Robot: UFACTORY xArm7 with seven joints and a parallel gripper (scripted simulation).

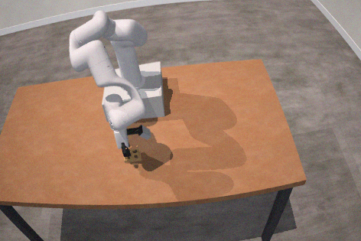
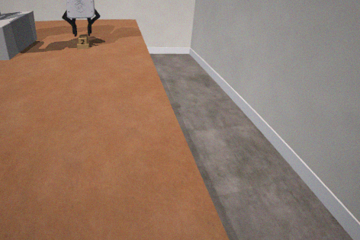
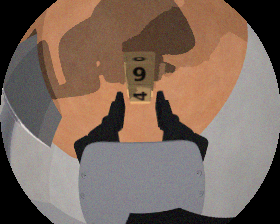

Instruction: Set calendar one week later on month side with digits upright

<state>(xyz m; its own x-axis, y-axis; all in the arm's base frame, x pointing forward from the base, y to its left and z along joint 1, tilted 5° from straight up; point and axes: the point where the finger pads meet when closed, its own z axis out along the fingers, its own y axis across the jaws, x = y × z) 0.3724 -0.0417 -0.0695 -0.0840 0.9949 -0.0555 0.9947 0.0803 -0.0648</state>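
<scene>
The wooden calendar (image 1: 131,159) is small, below the gripper. In the exterior view a cube (image 2: 86,43) with a 2 on its facing side is on the low tray (image 2: 83,46). In the wrist view the numbered cubes (image 3: 129,74) show a large 9, a foreshortened 0 beyond it and a sideways 4 on the near side. The border between the cubes, the month's name and the full date cannot be made out. My gripper (image 2: 82,34) (image 3: 140,99) is partly open, fingers apart, with nothing between them. Its tips are just above the cubes in the exterior view.
The calendar is on the brown table (image 1: 229,105) (image 2: 95,123). The arm's white base block (image 1: 153,102) (image 2: 19,36) is behind the calendar in the top view. The arm's shadows fall across the table around the calendar.
</scene>
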